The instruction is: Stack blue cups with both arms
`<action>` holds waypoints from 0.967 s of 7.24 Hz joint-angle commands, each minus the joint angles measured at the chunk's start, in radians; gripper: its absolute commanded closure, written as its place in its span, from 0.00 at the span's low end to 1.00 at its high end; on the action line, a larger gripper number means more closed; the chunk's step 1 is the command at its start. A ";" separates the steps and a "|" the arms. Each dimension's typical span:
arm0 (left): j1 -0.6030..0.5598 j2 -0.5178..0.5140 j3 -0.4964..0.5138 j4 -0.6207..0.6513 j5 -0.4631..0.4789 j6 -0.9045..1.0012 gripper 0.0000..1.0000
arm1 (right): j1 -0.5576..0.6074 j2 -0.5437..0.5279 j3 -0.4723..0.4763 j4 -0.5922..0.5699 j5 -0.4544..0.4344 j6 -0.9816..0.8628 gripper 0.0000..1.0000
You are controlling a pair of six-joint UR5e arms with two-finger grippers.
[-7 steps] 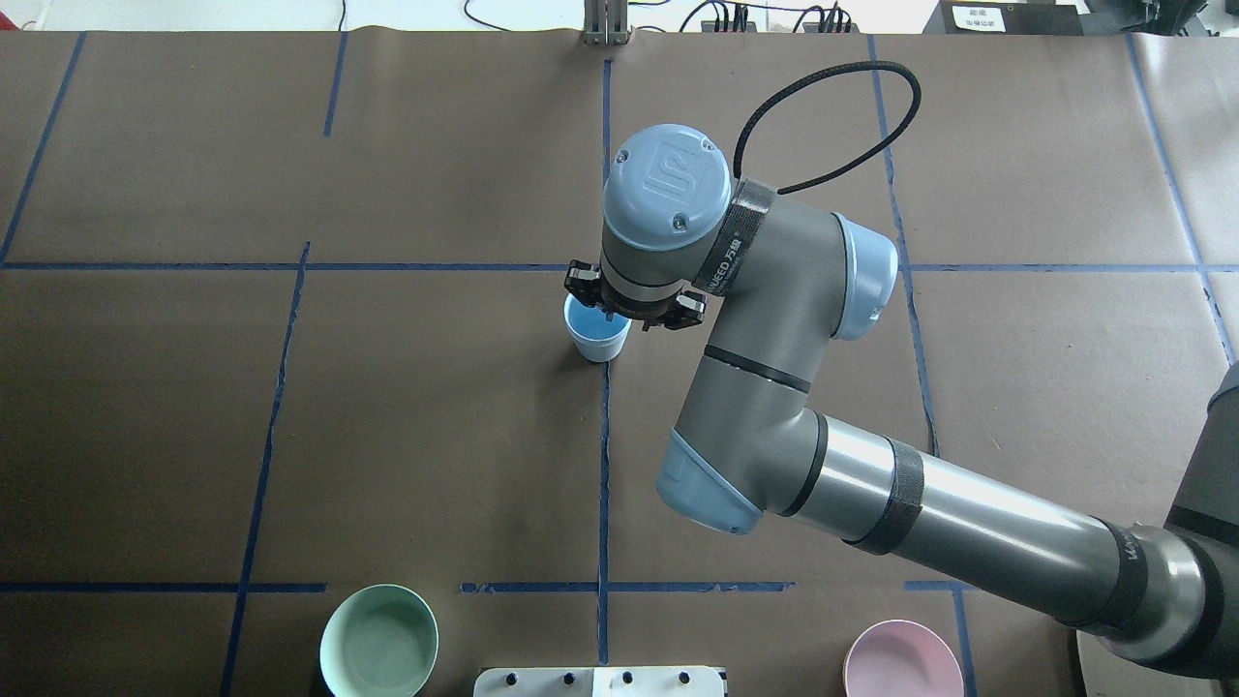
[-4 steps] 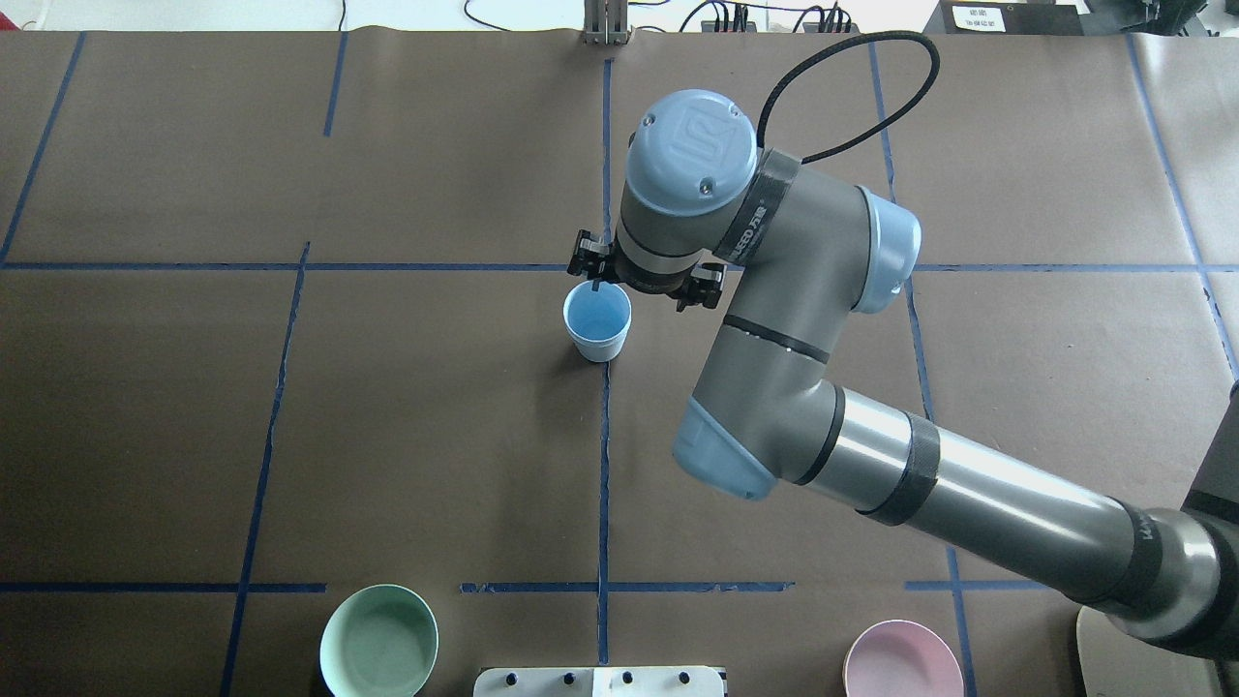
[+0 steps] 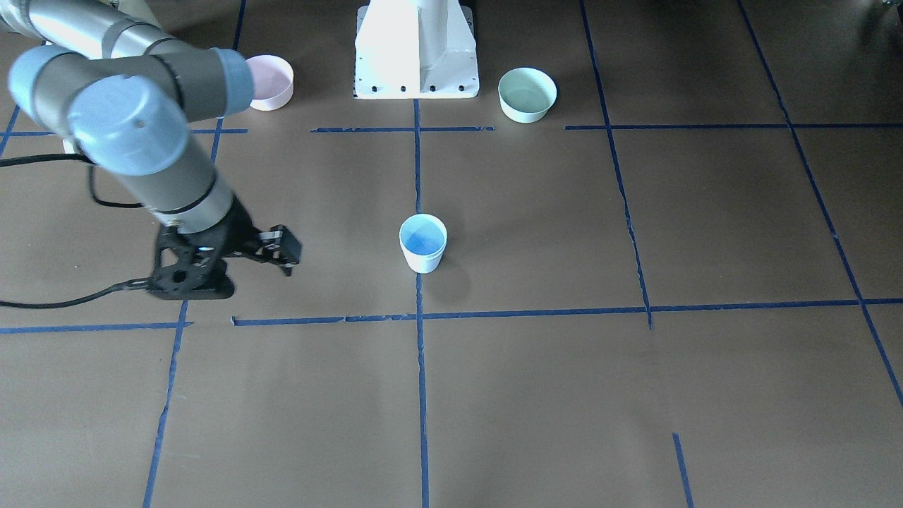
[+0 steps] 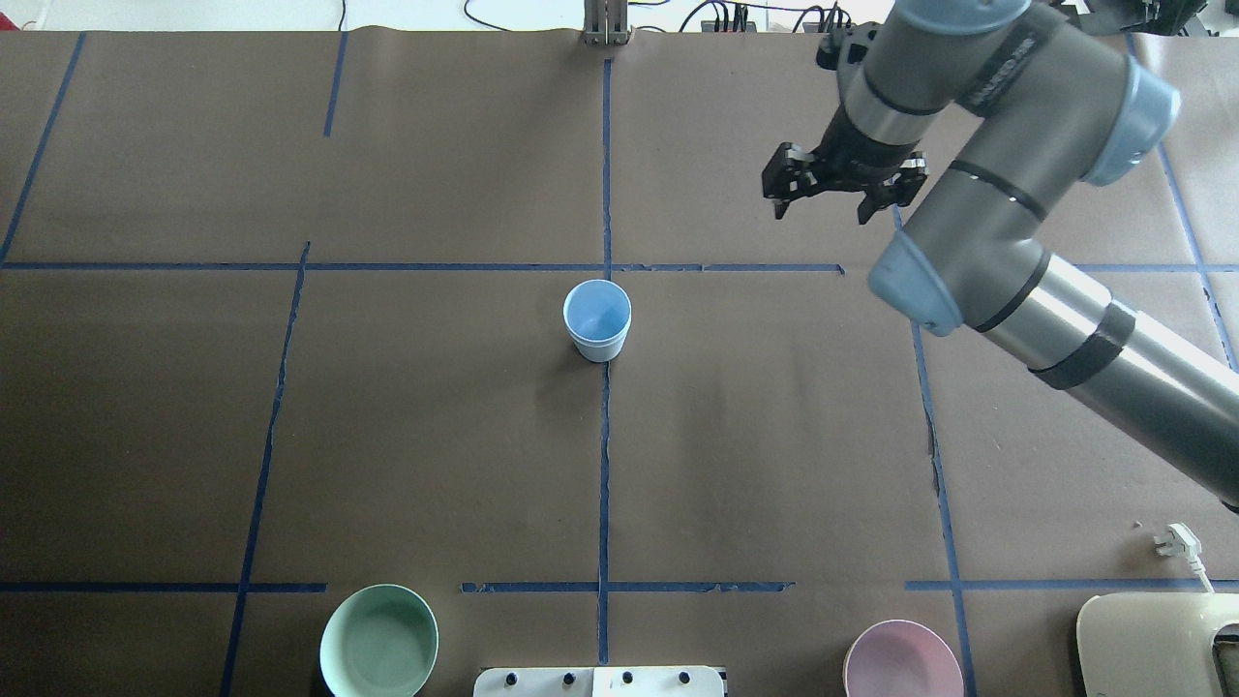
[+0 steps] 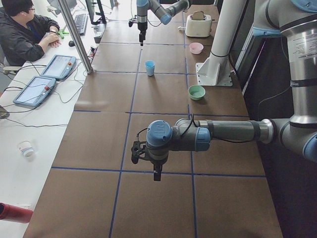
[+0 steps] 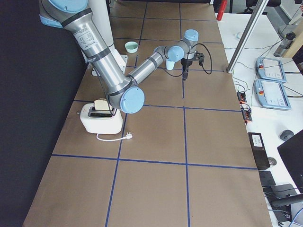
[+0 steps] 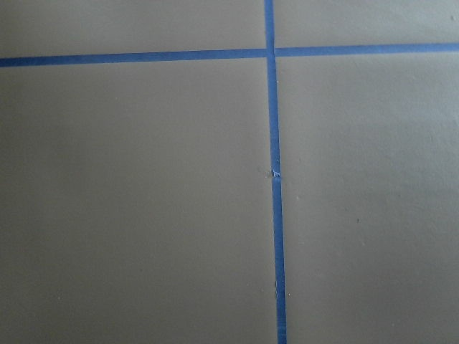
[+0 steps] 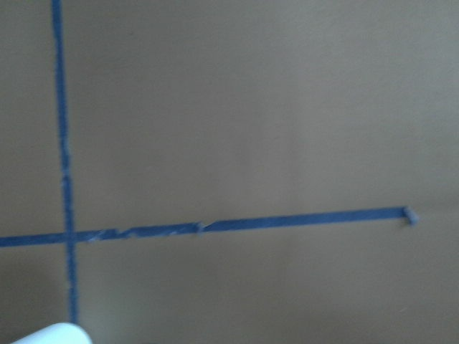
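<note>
Brown paper tabletop, matte and faintly creased, gridded with blue tape; cropped on three sides overhead.

Next in size, the right arm: grey-silver tubes with pale blue caps, cut off by the overhead frame at top and right.

Left arm caught only from the table's end, high over bare paper, well away from the cup.

White pedestal clipped at the top of the front view.

Cream toaster half cut off at the overhead corner, a white plug near it.

Mint-green bowl and pink bowl, round and smooth, both shaved by the bottom edge.

Then the blue cup: pale sky-blue tapered plastic, brighter blue inside, upright on the centre tape line mid-tabletop, touched by nothing. A second lip line just under the rim, yet cannot tell whether one tumbler or two nested.

Right tool black, fingers spread, holding nothing, well apart from the cup.

Left tool small and side-on: cannot tell whether spread or pressed together.

Smallest, a pale rounded sliver in the right wrist view's corner, too blurred to name.
</note>
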 commanded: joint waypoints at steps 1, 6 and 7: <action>0.001 -0.014 -0.002 -0.005 0.005 0.006 0.00 | 0.218 -0.201 0.011 0.004 0.128 -0.433 0.01; 0.002 -0.028 0.000 -0.044 0.002 0.032 0.00 | 0.576 -0.579 0.020 0.010 0.169 -1.033 0.01; 0.001 -0.022 0.006 -0.047 0.005 0.032 0.00 | 0.604 -0.640 0.022 0.011 0.167 -1.032 0.01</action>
